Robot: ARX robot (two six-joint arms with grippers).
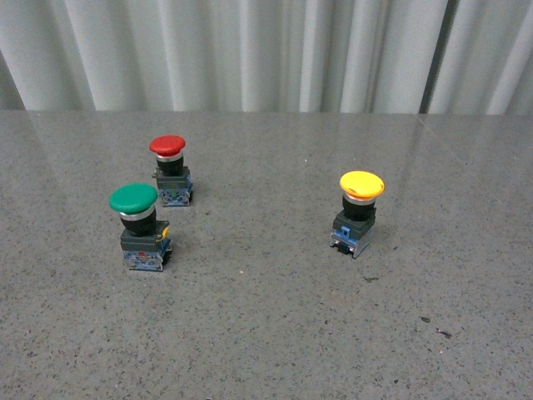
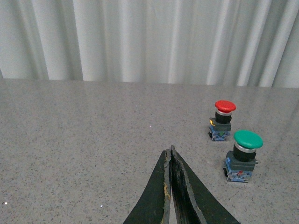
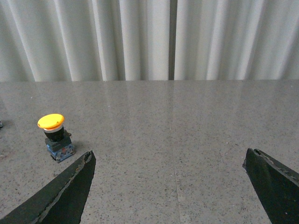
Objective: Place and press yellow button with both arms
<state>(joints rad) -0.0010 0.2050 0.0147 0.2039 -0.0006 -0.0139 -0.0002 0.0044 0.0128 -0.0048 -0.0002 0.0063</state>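
Note:
The yellow button [image 1: 360, 212] stands upright on the grey speckled table, right of the middle in the front view. It also shows in the right wrist view [image 3: 54, 136], just beyond one finger of my right gripper [image 3: 169, 156]. That gripper is open wide and empty, above bare table. My left gripper [image 2: 170, 150] is shut with nothing between its fingers, low over the table. Neither arm shows in the front view.
A green-capped button [image 1: 140, 227] and a red-capped button [image 1: 171, 170] stand close together at the left of the table [image 1: 266, 333]. Both show in the left wrist view, green [image 2: 243, 154] and red [image 2: 222, 120]. A white pleated curtain [image 1: 266, 50] hangs behind the table's far edge.

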